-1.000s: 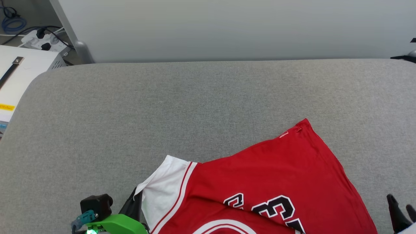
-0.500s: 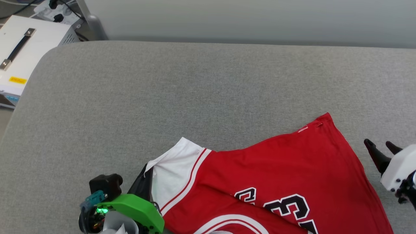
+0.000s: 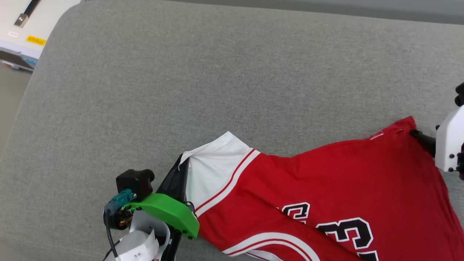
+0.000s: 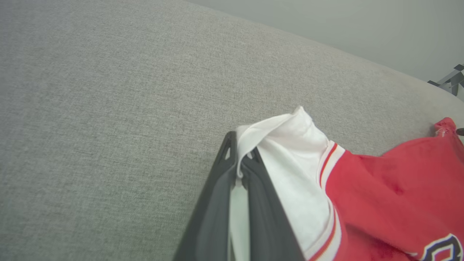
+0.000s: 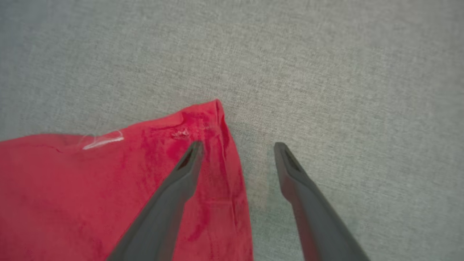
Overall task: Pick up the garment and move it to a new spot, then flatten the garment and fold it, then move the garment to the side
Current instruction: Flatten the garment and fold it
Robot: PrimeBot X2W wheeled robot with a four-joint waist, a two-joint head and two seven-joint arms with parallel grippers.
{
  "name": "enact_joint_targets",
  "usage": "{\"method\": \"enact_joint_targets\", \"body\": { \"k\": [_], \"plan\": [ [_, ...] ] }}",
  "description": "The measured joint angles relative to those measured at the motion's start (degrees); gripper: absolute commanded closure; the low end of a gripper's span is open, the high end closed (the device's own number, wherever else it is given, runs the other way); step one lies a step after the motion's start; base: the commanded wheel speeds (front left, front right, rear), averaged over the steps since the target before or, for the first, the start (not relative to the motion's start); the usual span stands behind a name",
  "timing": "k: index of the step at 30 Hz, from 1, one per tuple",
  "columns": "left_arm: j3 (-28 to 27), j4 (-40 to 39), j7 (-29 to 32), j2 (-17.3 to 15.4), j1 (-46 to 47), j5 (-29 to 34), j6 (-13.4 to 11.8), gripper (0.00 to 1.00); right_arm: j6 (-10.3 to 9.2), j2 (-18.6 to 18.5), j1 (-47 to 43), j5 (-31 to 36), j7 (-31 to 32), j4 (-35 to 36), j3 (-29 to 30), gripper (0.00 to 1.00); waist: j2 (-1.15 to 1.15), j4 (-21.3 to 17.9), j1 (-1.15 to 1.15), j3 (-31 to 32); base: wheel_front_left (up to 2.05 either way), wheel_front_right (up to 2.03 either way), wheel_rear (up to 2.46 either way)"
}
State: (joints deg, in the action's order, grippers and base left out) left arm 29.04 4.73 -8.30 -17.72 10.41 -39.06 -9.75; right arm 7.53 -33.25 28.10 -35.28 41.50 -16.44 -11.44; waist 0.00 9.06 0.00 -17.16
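The garment [image 3: 326, 181], red with a white short sleeve and black lettering, lies on the grey padded surface [image 3: 217, 72] at the lower right of the head view. My left gripper [image 3: 182, 161] is shut on the edge of the white sleeve [image 4: 290, 152], the cloth pinched between its fingertips [image 4: 232, 145]. My right gripper [image 5: 237, 148] stands open at the garment's far right corner [image 5: 210, 116]. One of its fingers [image 5: 188, 159] is over the red cloth and the other is over bare grey surface. In the head view the right gripper [image 3: 417, 135] sits beside that corner.
A white box with a black handle [image 3: 21, 21] stands off the surface's far left corner. The surface's rounded left edge drops to the floor [image 3: 7, 108]. Bare grey surface stretches beyond and to the left of the garment.
The head camera has tilted down and shifted. My right gripper has come up from the lower right edge to the garment's far right corner, still open. The left gripper keeps its hold on the sleeve.
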Motion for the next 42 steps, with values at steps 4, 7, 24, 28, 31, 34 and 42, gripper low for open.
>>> {"method": "enact_joint_targets", "body": {
  "k": [4, 7, 24, 28, 31, 34, 42],
  "plan": [
    [0.2, 0.2, -0.3, 0.5, 0.8, 0.3, 0.4, 1.0, -0.02, 0.0, 0.4, -2.5, 1.4, -2.9, -2.3, 0.0, 0.0, 1.4, 0.0, -1.8, 0.0, 0.0, 0.0],
    [0.3, 0.4, -0.7, 0.8, 0.9, 0.3, 0.4, 1.0, -0.08, -1.5, 0.3, -4.7, 4.6, -3.6, -3.5, 0.0, 0.0, 2.4, 0.0, -2.8, 0.0, 0.0, 0.0],
    [0.0, 2.1, -0.7, -0.3, 0.9, 0.3, -0.4, 1.0, -0.07, -0.4, -0.5, -10.3, 7.3, -0.3, -4.6, 1.0, 0.0, 1.3, 0.0, -0.5, 0.0, 0.0, 0.0],
    [-1.1, 1.8, -0.1, -2.0, 1.1, 0.3, -0.6, 1.0, -0.05, 0.9, -0.7, -10.4, 4.2, 1.2, -3.0, 1.0, 0.0, 0.5, 0.0, 1.3, 0.0, 0.0, 0.0],
    [-2.3, 1.7, 0.8, -3.7, 3.1, 0.3, -0.6, 1.0, -0.05, 1.2, -0.4, -10.3, 2.0, 1.7, -1.0, 1.0, 0.0, -0.4, 0.0, 2.8, 0.0, 0.0, 0.0],
    [-4.1, 1.8, 1.5, -5.2, 6.5, 0.2, -0.5, 1.0, -0.05, 1.9, 1.0, -9.1, 0.5, 1.5, 0.0, 1.0, 0.0, -1.8, 0.0, 3.9, 0.0, 0.0, 0.0],
    [-6.4, 6.2, 5.4, -7.7, 19.9, -0.1, 1.7, 1.0, -0.01, 6.2, 7.7, -4.0, -5.0, -2.4, 1.8, 1.0, 0.0, -6.1, 0.0, 6.7, 0.0, 0.0, 0.0]
  ]
}}
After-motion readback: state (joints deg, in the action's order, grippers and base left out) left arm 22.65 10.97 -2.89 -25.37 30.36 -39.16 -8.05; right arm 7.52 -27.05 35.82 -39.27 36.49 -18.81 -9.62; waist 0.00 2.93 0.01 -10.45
